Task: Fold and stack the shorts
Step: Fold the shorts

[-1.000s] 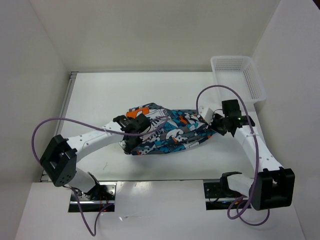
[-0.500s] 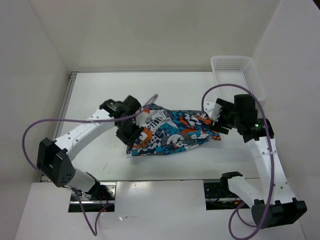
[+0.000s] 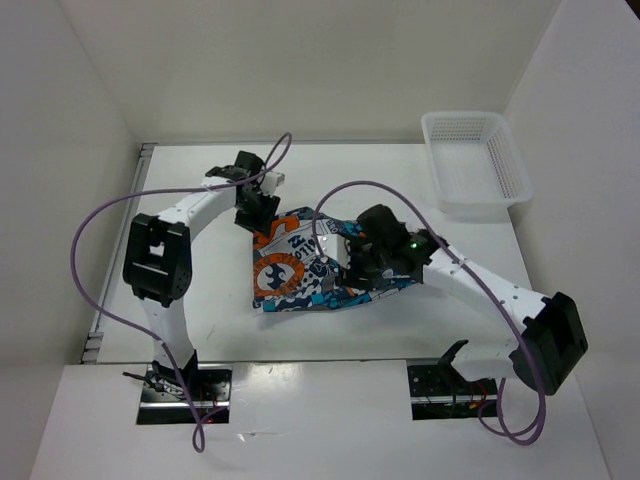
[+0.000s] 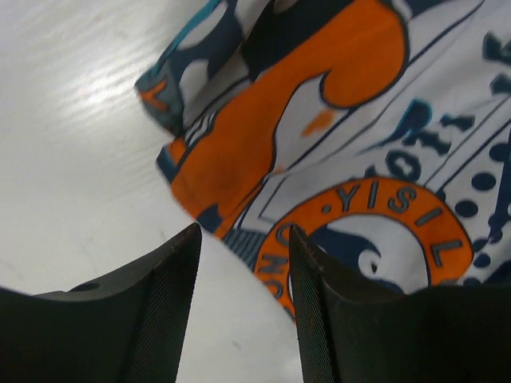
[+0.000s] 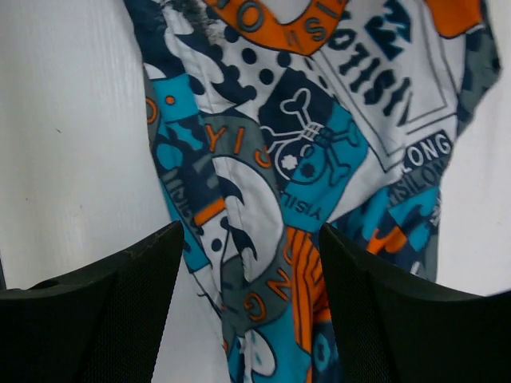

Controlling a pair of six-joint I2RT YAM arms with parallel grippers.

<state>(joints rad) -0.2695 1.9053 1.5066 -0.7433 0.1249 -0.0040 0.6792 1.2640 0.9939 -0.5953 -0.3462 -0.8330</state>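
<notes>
The printed shorts (image 3: 300, 270) lie folded in a bundle at the middle of the table, orange round emblem at the left. My left gripper (image 3: 258, 205) hovers open over the bundle's far left corner; in the left wrist view (image 4: 243, 271) its fingers straddle the shorts' edge (image 4: 335, 144) and bare table, holding nothing. My right gripper (image 3: 352, 262) hovers open over the right half of the bundle; in the right wrist view (image 5: 251, 271) the shorts (image 5: 303, 159) show between its spread fingers, not gripped.
A white mesh basket (image 3: 512, 170) stands at the far right corner of the table. White walls close in the table (image 3: 190, 300) on the left, back and right. Purple cables loop above both arms.
Both grippers have let go of the shorts. The left gripper moved to the far left corner of the bundle. The right gripper swung left over the bundle. The shorts' right part still lies stretched out to the right.
</notes>
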